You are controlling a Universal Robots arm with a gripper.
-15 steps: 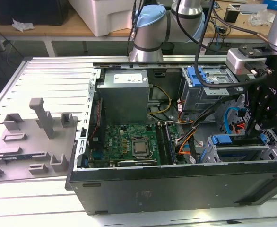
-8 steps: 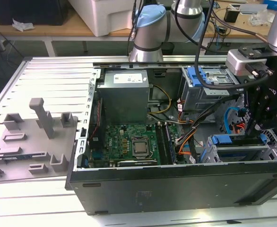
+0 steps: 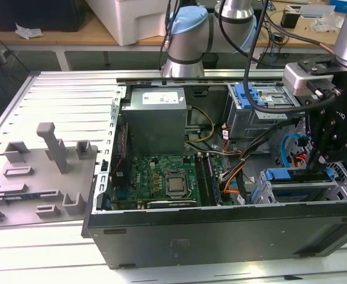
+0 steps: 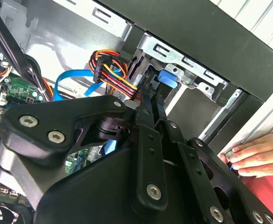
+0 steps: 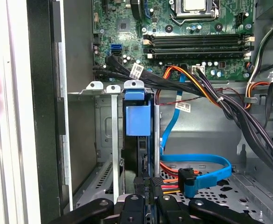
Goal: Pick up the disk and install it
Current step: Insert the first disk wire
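The disk (image 5: 138, 119) stands on edge in a slot of the metal drive cage (image 5: 114, 140), its blue carrier tab showing at the far end between the cage's rails. In the exterior view the cage sits at about four o'clock inside the open computer case (image 3: 221, 236), well apart from the motherboard (image 3: 161, 177) at about eight o'clock. Going in on its thin edge looks deliberate: the slot is narrow and upright, so the rails can guide the carrier and keep the disk square. The gripper (image 5: 149, 183) is at the disk's near edge with its jaws narrow; they appear closed on that edge, a grip that leaves both flat faces free to pass between the rails. The arm (image 3: 333, 118) comes over the case at three o'clock in the exterior view, its wrist turned straight down so the fingers (image 4: 148, 135) line up with the slot. A blue ribbon cable (image 5: 206, 170) and a bundle of orange, yellow and red wires (image 4: 109, 65) lie just beside the cage, clear of the slot. A person's hand (image 4: 255, 156) rests on the white table's edge, apart from the case and not touching it. The disk looks partly or fully home; how deep cannot be told.
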